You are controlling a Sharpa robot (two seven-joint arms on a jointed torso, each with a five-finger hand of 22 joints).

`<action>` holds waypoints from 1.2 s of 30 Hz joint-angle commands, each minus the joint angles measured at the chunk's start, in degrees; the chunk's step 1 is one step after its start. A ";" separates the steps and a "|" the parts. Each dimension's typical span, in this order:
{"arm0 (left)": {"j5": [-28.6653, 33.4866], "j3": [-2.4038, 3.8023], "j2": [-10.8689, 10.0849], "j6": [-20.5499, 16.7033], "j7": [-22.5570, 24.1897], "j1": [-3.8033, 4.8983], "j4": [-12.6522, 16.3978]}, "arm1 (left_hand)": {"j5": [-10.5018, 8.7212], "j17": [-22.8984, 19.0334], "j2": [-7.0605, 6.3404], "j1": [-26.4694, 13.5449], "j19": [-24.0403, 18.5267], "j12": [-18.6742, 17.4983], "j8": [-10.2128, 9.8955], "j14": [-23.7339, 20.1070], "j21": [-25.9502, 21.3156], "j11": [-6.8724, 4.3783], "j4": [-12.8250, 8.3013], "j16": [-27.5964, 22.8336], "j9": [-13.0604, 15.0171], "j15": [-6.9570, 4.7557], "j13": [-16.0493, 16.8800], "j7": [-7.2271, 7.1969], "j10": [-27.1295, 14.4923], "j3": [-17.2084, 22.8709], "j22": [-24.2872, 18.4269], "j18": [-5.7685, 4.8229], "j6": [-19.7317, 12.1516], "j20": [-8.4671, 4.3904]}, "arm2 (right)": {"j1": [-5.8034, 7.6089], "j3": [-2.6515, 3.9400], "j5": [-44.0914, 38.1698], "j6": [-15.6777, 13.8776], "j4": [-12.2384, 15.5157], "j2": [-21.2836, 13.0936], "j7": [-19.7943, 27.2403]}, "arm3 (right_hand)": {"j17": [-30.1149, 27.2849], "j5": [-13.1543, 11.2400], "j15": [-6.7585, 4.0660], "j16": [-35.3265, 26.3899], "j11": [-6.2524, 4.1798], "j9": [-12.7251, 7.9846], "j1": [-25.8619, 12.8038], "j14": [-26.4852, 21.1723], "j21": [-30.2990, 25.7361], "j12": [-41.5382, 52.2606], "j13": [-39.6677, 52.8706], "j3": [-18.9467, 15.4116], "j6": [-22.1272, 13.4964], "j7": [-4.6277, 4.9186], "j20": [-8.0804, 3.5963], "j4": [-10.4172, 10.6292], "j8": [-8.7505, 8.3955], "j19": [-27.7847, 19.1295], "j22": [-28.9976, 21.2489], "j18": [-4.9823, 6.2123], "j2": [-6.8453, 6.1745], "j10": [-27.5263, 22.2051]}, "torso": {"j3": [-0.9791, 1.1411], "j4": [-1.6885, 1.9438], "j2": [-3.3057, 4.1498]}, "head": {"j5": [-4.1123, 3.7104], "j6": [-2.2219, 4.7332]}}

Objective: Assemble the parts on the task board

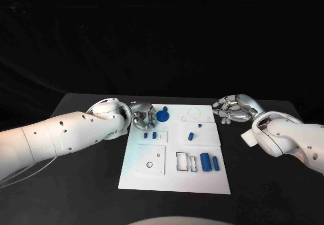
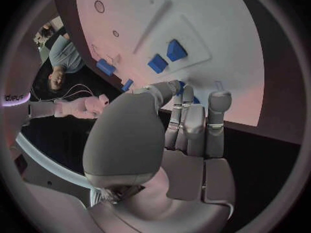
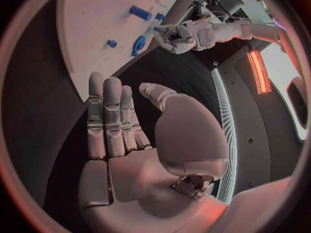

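The white task board [image 1: 174, 180] lies in the middle of the black table. At its far left corner sits a blue round part [image 1: 163, 115]. My left hand [image 1: 143, 117] is right against it, and in the left wrist view a separate small blue piece shows held between thumb and fingertips [image 2: 184, 96]. Two small blue blocks [image 1: 149, 135] lie just nearer. A blue peg [image 1: 200, 125], a blue oblong piece [image 1: 190, 136] and two blue cylinders [image 1: 210, 162] lie further right. My right hand [image 1: 231, 108] hovers off the board's far right corner, fingers straight, holding nothing.
The near left of the board has a raised square panel [image 1: 151, 159] with holes, and rectangular slots [image 1: 183, 161] beside the cylinders. A round outline [image 1: 194, 113] marks the far right corner. Bare black table [image 1: 270, 187] surrounds the board.
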 commanded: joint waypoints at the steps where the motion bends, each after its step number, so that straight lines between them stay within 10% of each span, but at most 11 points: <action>1: -1.36 -0.05 0.04 0.89 -0.87 -0.08 -0.15 | -0.27 -0.03 0.21 -0.31 -0.24 -0.39 -0.32 -0.10 0.07 -0.09 -0.33 -0.19 0.16 0.28 0.03 -0.07 0.48 -0.08 0.17 -0.69 0.50 -0.02 | -0.03 0.00 -0.19 0.29 0.04 0.04 0.50 | 0.06 0.28 0.08 -0.26 0.13 -0.08 -0.14 -0.11 -0.31 0.25 -0.08 0.22 -0.02 0.12 0.01 -0.01 0.27 0.22 -0.06 0.61 0.47 -0.43 | -0.04 0.03 0.00 | -0.01 -0.09; 36: -2.17 -0.05 0.14 -0.52 -1.46 -0.09 -0.08 | -0.25 -0.17 0.46 -0.10 0.11 -0.44 -0.35 -0.05 0.56 -0.21 -0.73 -0.13 0.31 0.17 0.19 -0.16 1.01 -0.05 0.87 -0.81 1.16 -0.08 | -0.04 0.00 -0.19 0.31 0.03 0.02 0.48 | 0.26 0.29 0.08 -0.53 0.13 -0.17 -0.18 -0.10 -0.54 0.42 -0.32 0.26 -0.02 0.11 0.02 -0.07 0.45 0.27 -0.20 0.62 0.54 -0.54 | 0.02 -0.01 -0.01 | 0.01 -0.20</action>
